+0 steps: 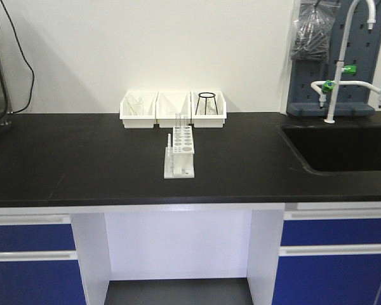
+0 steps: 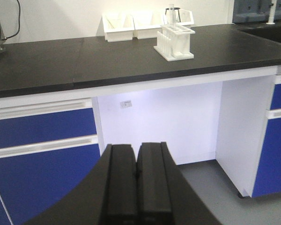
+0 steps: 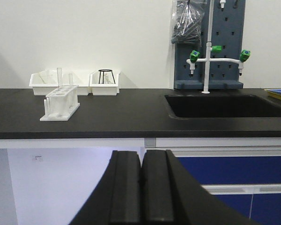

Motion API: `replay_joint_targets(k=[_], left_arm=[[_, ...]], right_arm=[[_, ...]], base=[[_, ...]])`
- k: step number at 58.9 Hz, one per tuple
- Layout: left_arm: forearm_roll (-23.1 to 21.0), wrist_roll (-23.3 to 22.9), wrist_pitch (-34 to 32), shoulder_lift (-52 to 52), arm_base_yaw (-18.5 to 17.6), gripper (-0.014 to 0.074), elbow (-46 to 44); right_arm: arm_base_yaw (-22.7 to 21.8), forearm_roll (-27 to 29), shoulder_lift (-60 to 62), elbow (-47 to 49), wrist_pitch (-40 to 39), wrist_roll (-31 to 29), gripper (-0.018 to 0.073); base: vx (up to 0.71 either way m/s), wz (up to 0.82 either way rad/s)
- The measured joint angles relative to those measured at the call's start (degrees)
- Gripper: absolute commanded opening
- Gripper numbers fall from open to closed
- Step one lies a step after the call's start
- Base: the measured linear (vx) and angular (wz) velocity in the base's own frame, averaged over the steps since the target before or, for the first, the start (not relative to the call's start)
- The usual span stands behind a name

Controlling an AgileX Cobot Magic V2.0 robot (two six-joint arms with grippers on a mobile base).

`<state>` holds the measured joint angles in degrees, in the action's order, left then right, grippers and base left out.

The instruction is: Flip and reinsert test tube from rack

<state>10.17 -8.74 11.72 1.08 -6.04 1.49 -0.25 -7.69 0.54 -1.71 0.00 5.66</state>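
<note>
The rack (image 1: 180, 151) sits near the middle of the black bench (image 1: 82, 159), just in front of three white bins (image 1: 173, 108), with its short pegs along its left side. The test tube (image 3: 59, 78) stands upright in a hole at the rack's far end, rising well above the rack top. A second clear tube (image 3: 70, 79) stands beside it (the two look alike, and I cannot tell them apart). To the right, a sink (image 1: 343, 149) is set into the bench beneath a white tap (image 1: 343, 63) with green knobs. The left claw (image 2: 136, 187) has its fingers pressed together on nothing, well apart from the rack. The right claw (image 3: 141, 187) is likewise closed and empty, low before the bench front.
</note>
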Motion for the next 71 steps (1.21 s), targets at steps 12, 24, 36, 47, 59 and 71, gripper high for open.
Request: replay_joint_targets(k=[12, 24, 36, 47, 59, 71], left_arm=[[0.0, 0.0, 0.0, 0.0, 0.0, -0.0006, 0.0], [0.0, 0.0, 0.0, 0.0, 0.0, -0.0006, 0.0], [0.0, 0.0, 0.0, 0.0, 0.0, -0.0006, 0.0], [0.0, 0.0, 0.0, 0.0, 0.0, -0.0006, 0.0], [0.0, 0.0, 0.0, 0.0, 0.0, -0.0006, 0.0], [0.0, 0.0, 0.0, 0.0, 0.0, -0.0006, 0.0]], right_arm=[[0.0, 0.0, 0.0, 0.0, 0.0, 0.0, -0.0011], [0.0, 0.0, 0.0, 0.0, 0.0, 0.0, -0.0011], [0.0, 0.0, 0.0, 0.0, 0.0, 0.0, -0.0011], [0.0, 0.0, 0.0, 0.0, 0.0, 0.0, -0.0011], [0.0, 0.0, 0.0, 0.0, 0.0, 0.0, -0.0011], [0.0, 0.0, 0.0, 0.0, 0.0, 0.0, -0.0011]], base=[[0.38, 0.07], [0.39, 0.05], [0.40, 0.01], [0.40, -0.01], [0.38, -0.01], [0.36, 0.00]])
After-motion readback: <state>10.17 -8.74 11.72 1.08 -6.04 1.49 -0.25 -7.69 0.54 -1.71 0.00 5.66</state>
